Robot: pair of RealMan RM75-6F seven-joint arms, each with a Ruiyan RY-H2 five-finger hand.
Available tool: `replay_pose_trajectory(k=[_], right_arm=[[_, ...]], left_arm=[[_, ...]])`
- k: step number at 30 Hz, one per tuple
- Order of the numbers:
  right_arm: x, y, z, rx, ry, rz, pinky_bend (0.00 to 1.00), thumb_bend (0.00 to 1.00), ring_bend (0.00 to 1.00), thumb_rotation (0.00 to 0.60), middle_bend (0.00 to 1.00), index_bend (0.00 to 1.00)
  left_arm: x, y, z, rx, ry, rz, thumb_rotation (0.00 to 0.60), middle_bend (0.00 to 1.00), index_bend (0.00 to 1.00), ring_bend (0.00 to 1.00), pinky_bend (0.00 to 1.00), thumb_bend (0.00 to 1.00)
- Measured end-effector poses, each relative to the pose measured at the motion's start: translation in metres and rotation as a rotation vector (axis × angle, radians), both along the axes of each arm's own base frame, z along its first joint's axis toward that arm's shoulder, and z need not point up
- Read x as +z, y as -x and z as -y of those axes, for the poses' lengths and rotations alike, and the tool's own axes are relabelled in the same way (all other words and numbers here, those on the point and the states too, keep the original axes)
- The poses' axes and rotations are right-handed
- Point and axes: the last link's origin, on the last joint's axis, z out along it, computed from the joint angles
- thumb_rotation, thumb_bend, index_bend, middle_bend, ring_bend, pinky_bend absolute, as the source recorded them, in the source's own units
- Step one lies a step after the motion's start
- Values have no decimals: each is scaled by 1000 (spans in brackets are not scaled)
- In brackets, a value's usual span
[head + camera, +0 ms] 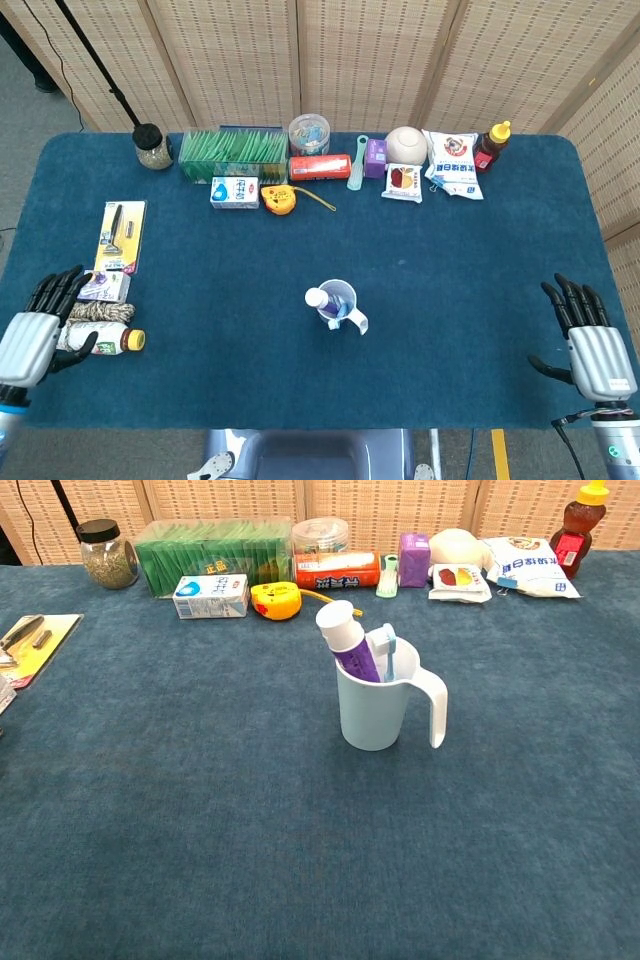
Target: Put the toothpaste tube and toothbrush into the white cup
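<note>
The white cup point(340, 308) point(376, 712) stands upright near the middle of the blue table. Inside it lean the purple toothpaste tube point(346, 638) point(319, 299) with its white cap up and the light-blue toothbrush point(387, 646). My left hand point(32, 337) hangs at the table's front left edge, fingers spread, holding nothing. At the front right edge my right hand point(590, 339) is also spread and empty. Neither hand shows in the chest view.
Along the back edge stand a jar point(152, 146), a green box point(232, 153), a milk carton point(234, 191), a yellow tape measure point(279, 198), a red tube box point(320, 166), snack bags point(452, 163) and a sauce bottle point(491, 145). A razor pack point(122, 236), rope and bottle point(95, 338) lie left.
</note>
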Motion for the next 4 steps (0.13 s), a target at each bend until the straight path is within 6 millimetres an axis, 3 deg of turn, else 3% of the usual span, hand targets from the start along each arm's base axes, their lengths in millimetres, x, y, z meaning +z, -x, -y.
replay_pose_trajectory(k=[4], right_arm=[[4, 0, -2, 1, 21, 2, 0, 0, 0, 600, 0, 0]], left_arm=[[-2, 8, 10, 53, -21, -60, 600, 0, 0, 0, 0, 352]])
